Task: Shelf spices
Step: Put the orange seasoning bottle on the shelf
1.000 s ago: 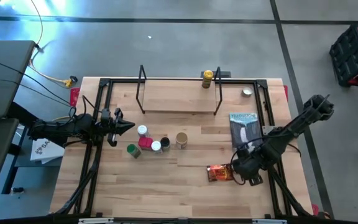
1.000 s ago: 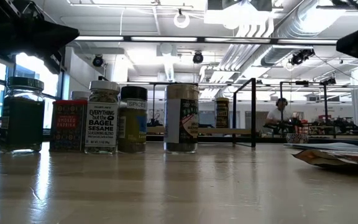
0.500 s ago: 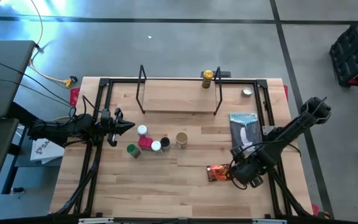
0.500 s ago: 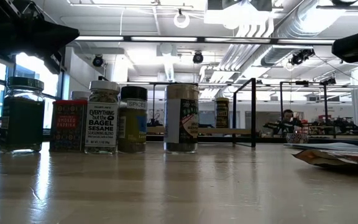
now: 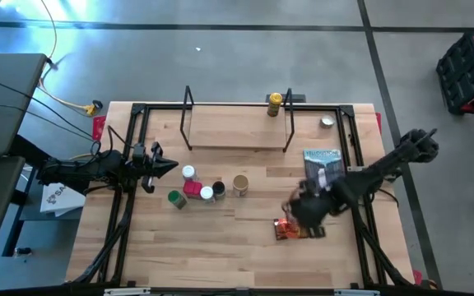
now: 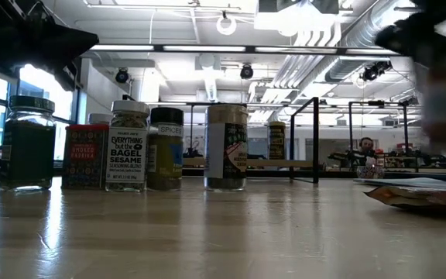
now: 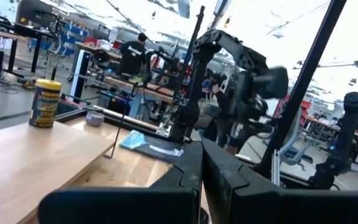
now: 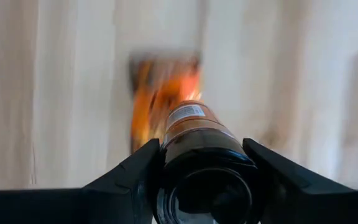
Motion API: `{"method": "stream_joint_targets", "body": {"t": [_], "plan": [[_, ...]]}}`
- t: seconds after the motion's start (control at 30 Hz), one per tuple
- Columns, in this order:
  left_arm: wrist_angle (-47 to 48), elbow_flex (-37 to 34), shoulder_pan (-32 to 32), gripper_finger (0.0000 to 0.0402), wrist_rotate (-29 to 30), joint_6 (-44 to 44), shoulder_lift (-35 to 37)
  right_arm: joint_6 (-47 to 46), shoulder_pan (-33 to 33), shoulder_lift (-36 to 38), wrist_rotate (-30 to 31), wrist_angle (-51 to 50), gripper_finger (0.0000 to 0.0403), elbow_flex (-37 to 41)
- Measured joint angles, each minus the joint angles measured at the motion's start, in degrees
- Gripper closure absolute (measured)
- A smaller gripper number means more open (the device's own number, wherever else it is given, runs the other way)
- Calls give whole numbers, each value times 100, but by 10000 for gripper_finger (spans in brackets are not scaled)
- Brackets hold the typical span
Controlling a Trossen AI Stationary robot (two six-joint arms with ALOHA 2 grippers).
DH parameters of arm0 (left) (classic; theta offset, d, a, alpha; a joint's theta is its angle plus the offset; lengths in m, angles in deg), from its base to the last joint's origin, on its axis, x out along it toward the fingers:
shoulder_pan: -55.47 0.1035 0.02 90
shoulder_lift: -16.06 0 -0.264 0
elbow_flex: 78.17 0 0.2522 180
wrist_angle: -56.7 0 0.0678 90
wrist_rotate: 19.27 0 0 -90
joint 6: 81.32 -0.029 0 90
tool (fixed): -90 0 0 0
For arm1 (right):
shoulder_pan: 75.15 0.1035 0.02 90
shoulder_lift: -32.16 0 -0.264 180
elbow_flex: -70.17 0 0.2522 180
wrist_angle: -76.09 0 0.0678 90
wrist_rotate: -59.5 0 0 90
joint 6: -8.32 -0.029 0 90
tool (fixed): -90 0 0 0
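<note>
Right gripper [image 8: 204, 180] clamped on a dark jar [image 8: 199, 146], lower right of centre, above the orange packet [image 5: 288, 230] | left gripper [image 5: 169, 167] together, idle at left | shelf [image 5: 237, 130] upper centre | risk: jar slipping mid-carry.

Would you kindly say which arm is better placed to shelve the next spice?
The right. Its claw already grips a jar above the orange packet, while the left claw hangs shut beside the jar cluster, holding nothing.
</note>
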Motion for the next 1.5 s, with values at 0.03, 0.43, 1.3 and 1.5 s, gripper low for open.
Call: {"method": "stream_joint_targets", "body": {"t": [0.03, 0.43, 1.3, 1.5], "plan": [[-20, 0, -1, 398, 1, 0, 0, 90, -199, 0, 57, 8, 212, -215], [-6, 0, -2, 398, -5, -2, 0, 1776, -2932, -1411, 286, -583, 212, -3495], [38, 0, -2, 398, -15, -48, 0, 1412, -6570, -4937, -900, -1942, 212, -6706], [39, 0, -1, 398, -15, -50, 0, 1430, -6570, -5082, -890, -1929, 199, -6707]]}}
